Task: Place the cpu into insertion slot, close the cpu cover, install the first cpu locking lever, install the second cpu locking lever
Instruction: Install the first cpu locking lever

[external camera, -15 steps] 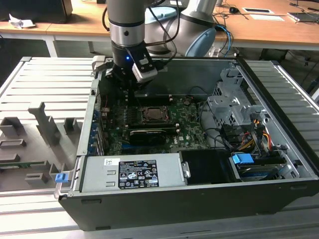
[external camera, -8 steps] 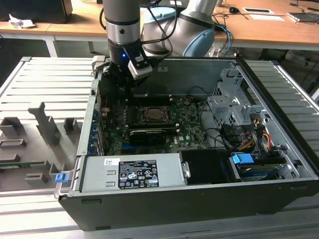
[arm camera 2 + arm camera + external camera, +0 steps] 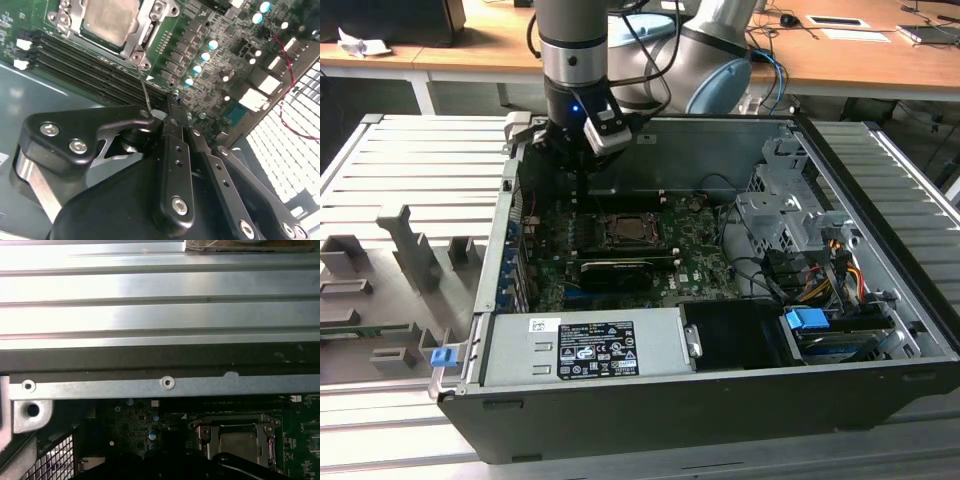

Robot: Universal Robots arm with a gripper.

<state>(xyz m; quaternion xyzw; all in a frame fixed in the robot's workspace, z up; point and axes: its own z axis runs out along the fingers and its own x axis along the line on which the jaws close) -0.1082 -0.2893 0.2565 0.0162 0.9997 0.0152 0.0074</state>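
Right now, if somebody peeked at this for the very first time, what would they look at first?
Probably the big silver robot arm reaching down into the open computer case, toward its back wall. Below it lies the green circuit board, where the silvery cpu sits framed by its metal cpu cover, and the gripper hangs close beside one corner of that cover.

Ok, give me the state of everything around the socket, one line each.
cpu cover, closed flat.
cpu, seated, showing through the cover's cut-out.
locking lever, looks raised and unlatched.
memory slots, empty.
computer case, side open.
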